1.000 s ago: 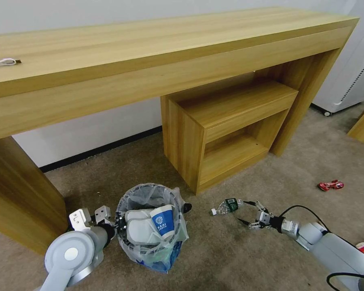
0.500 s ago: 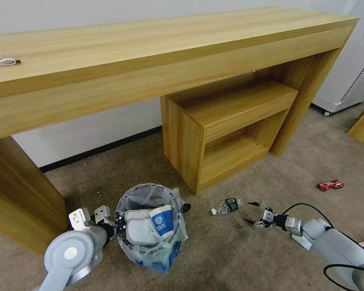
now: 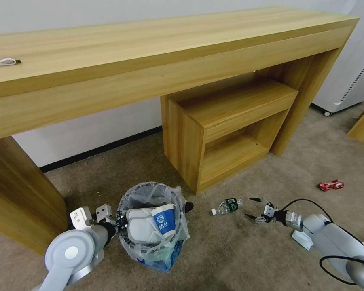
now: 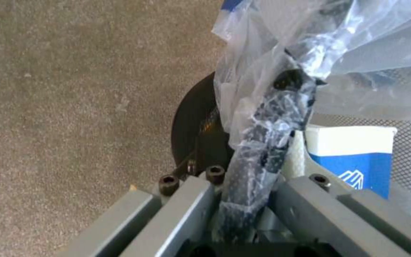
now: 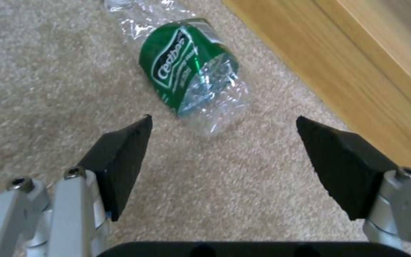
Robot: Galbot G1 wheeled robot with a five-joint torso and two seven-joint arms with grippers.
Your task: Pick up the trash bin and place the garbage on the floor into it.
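Low at the left of the head view, the grey rounded left arm bends at its elbow and reaches toward the small round dark wire trash bin (image 3: 149, 226), which is lined with a crinkly clear plastic bag showing blue print. The left gripper (image 3: 119, 225) is clamped on the bin's bag-wrapped rim; in the left wrist view the dark mesh rim (image 4: 262, 142), sheathed in wrinkled film, runs between the two grey metal fingers (image 4: 186, 210). Inside the bin lie a white soft slipper (image 3: 139, 228) and a blue-and-white paper cup (image 3: 164, 221), tipped on its side. The bin stands on the beige short-pile carpet floor (image 3: 230, 250), near the leg of the long light wood-grain desk (image 3: 149, 52).

Further right, a crushed clear plastic bottle with a green label (image 3: 226, 206) lies flat on the carpet, in front of the low wooden shelf unit (image 3: 226, 129). The right gripper (image 3: 255, 208) is just beside the bottle's base, apart from it, its black wedge-shaped fingertips (image 5: 120, 157) spread wide and empty. The right arm stretches low and nearly level over the carpet, pointing at the bottle. A crumpled red wrapper (image 3: 331, 185) lies well apart at the right.
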